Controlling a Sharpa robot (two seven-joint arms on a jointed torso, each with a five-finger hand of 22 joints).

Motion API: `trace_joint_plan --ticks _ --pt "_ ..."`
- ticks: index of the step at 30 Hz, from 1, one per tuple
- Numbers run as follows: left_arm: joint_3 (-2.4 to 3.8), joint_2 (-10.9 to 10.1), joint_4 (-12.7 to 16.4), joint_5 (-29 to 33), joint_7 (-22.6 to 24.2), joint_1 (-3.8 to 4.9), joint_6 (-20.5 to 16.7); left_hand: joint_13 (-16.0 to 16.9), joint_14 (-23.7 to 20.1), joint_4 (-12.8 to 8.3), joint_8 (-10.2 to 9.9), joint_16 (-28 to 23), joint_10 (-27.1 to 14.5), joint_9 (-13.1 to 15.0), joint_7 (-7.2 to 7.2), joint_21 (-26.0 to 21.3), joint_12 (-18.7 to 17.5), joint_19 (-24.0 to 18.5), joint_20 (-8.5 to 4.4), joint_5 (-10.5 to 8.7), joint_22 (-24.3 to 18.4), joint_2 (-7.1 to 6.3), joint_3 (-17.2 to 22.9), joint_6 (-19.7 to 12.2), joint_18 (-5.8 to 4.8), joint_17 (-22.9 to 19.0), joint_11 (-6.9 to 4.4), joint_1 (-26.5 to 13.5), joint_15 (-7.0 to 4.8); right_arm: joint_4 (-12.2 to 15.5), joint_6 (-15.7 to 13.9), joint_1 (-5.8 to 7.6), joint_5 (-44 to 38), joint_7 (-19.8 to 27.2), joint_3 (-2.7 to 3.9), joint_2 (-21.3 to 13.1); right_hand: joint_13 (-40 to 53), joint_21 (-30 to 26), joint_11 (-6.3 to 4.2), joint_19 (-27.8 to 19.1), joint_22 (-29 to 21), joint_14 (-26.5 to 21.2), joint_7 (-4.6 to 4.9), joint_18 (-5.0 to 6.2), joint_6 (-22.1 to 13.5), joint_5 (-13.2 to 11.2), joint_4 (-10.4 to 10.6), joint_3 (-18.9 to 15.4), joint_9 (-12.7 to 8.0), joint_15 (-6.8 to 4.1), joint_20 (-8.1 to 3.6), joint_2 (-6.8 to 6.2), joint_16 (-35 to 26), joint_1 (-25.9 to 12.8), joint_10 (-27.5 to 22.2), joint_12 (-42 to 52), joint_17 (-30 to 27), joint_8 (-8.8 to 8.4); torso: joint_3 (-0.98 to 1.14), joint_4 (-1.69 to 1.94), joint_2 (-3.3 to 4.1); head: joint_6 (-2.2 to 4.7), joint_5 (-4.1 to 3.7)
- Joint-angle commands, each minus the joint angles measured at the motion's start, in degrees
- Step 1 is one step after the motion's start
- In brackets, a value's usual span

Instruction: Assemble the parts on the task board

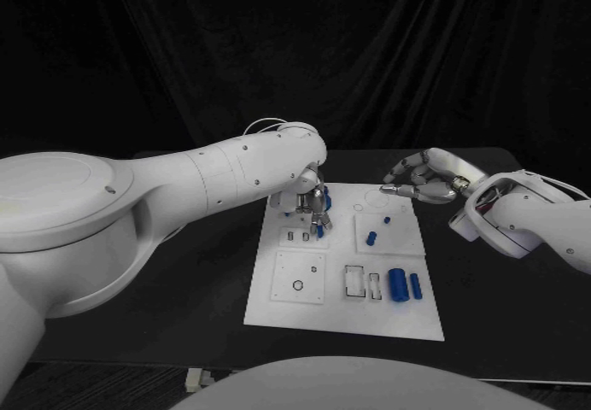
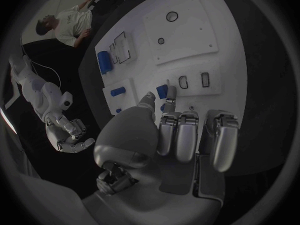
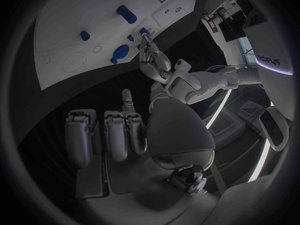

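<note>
Head view: left hand [image 1: 313, 203] reaches down over task board [image 1: 277, 318] far-left area, fingertips open around a small blue part [image 1: 320, 229] | large blue cylinder [image 1: 398, 281] lies near board's front right | right hand [image 1: 421, 178] hovers off far-right corner, fingers curled, holding nothing | black desk [image 1: 493, 299]

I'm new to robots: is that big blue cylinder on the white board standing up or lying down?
Lying down. The big blue cylinder rests on its side on the task board, its long curved side facing up.
</note>
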Motion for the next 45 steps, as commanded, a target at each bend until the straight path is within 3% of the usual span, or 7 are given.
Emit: trace_joint_plan --ticks 1,17,21,30,40,41,45 --pt "0.06 0.21 -0.09 0.49 1.24 -0.16 0.57 14.9 6.16 -0.09 -0.27 0.14 6.25 0.11 0.09 0.17 -0.27 6.02 -0.34 0.34 15.1 0.05 0.53 0.39 -0.35 15.09 -0.23 0.55 -0.35 -0.02 0.6 -0.13 0.0 -1.04 0.04 -0.01 15.1 -0.11 0.5 5.41 14.67 6.01 0.18 -0.15 0.38 0.26 -0.12 -0.36 0.05 0.52 0.52 0.4 0.15 0.12 6.07 0.15 15.09 0.31 0.02 0.0 -0.02 -0.01 -0.03" --pt "0.06 0.31 -0.5 0.49 1.59 -0.38 0.98 14.9 6.16 -1.85 -1.17 0.14 6.25 0.92 -0.03 0.17 -0.27 6.02 -0.48 1.65 15.1 -0.35 2.97 0.6 -0.35 15.09 -0.36 1.25 -0.5 -0.11 1.07 -0.13 0.0 -1.34 0.04 -0.04 15.1 -0.26 0.52 5.32 14.61 6.01 0.19 -0.1 0.45 0.21 -0.1 -0.45 0.07 0.54 0.55 0.42 0.15 0.06 6.07 0.15 15.09 0.36 0.04 -0.01 -0.01 -0.01 0.03" --pt "0.06 0.29 -0.5 0.49 1.65 -0.48 1.19 14.9 6.16 -3.12 -1.7 0.14 6.25 1.43 -0.09 0.17 -0.27 6.02 -0.56 2.52 15.1 -0.77 4.77 0.76 -0.35 15.09 -0.42 1.6 -0.55 -0.1 1.12 -0.13 0.0 -1.42 0.04 -0.05 15.1 -0.3 0.53 5.3 14.59 6.01 0.19 -0.08 0.46 0.2 -0.1 -0.47 0.08 0.55 0.55 0.42 0.15 0.05 6.07 0.15 15.09 0.37 0.02 0.0 -0.02 -0.01 0.07" --pt "0.06 0.3 -0.55 0.49 1.67 -1.01 1.32 14.9 6.16 -6.1 -2.49 0.14 6.25 2.51 -0.15 0.17 -0.27 6.02 -0.7 2.04 15.1 -1.77 8.73 1.14 -0.35 15.09 -0.53 2.69 -0.7 -0.08 1.24 -0.13 0.0 -1.55 0.04 -0.07 15.1 -0.32 0.55 5.29 14.59 6.01 0.19 -0.08 0.58 -0.06 -0.24 -0.65 0.13 0.58 0.61 0.29 0.15 0.24 6.07 0.15 15.09 0.46 0.02 0.0 -0.02 -0.01 0.11" --pt "0.06 0.51 -0.84 0.49 1.22 -1.62 1.14 14.9 6.16 -6.92 -2.72 0.14 6.25 2.97 -0.15 0.17 -0.27 6.02 -0.73 1.77 15.1 -1.96 10.13 1.29 -0.35 15.09 -0.56 2.73 -0.73 -0.02 1.17 -0.13 0.0 -1.51 0.04 -0.17 15.1 -0.36 0.56 5.26 14.57 6.01 0.19 -0.06 0.66 -0.29 -0.38 -0.74 0.16 0.6 0.64 0.2 0.15 0.53 6.07 0.15 15.09 0.53 0.02 -0.02 -0.02 -0.01 0.03" --pt "0.06 0.51 -0.82 0.49 1.16 -1.65 1.1 14.9 6.16 -6.97 -2.74 0.14 6.25 3.0 -0.15 0.17 -0.27 6.02 -0.73 1.79 15.1 -1.97 10.22 1.3 -0.35 15.09 -0.57 2.74 -0.73 -0.01 1.17 -0.13 0.0 -1.5 0.04 -0.19 15.1 -0.39 0.57 5.25 14.56 6.01 0.19 -0.06 0.68 -0.31 -0.41 -0.74 0.17 0.61 0.65 0.2 0.15 0.59 6.07 0.15 15.09 0.54 0.11 -0.1 0.03 -0.01 0.11" --pt "0.06 0.44 -0.66 0.49 0.96 -1.72 0.86 14.9 6.16 -8.28 -2.91 0.14 6.25 3.62 -0.18 0.17 -0.27 6.02 -0.86 2.34 15.1 -2.3 12.05 1.5 -0.35 15.09 -0.6 3.04 -0.79 -0.04 1.17 -0.13 0.0 -1.49 0.04 -0.23 15.1 -0.41 0.59 5.24 14.55 6.01 0.18 -0.05 0.74 -0.27 -0.47 -0.73 0.19 0.62 0.66 0.24 0.15 0.79 6.07 0.15 15.09 0.58 0.1 -0.1 0.03 -0.01 0.17"
